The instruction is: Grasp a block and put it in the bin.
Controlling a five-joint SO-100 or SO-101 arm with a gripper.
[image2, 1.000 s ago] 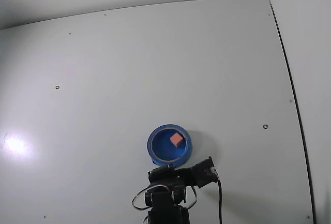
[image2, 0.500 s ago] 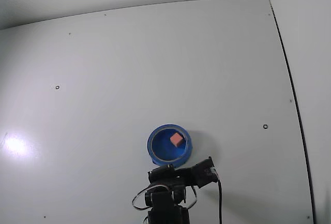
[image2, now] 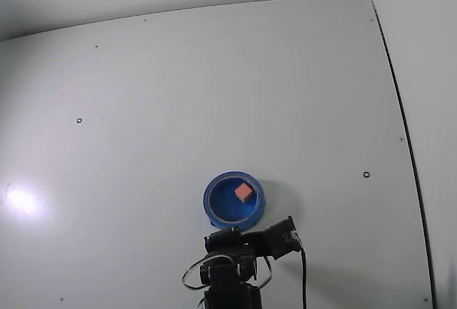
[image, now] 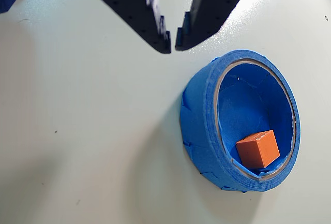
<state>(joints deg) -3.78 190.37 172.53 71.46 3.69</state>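
So the block [image: 258,149] is sitting inside the bin [image: 204,131], down on the blue floor and tucked against the inner wall on the side away from the hand [image: 172,42] in the wrist view. It rests flat, not leaning on the rim. In the fixed view the block [image2: 243,192] shows as a small pink-red square inside the bin [image2: 214,205], a bit off-centre toward the rim side farthest from the arm.

The hand is empty. Its two dark fingers are pinched down to a thin slit, tips nearly touching, nothing between them. It hangs off to the side of the bin, just outside the rim, not over the opening. My read: that makes sense if the drop is done, since there's no reason to hover over the bin with nothing to let go of.

The bin itself sits on the plain white counter [image2: 214,95] just in front of the arm's base, so it's an easy short reach. Nothing else sits near the bin, only a few tiny dark marks on the counter, well away.

Looks to me like the task is basically finished.
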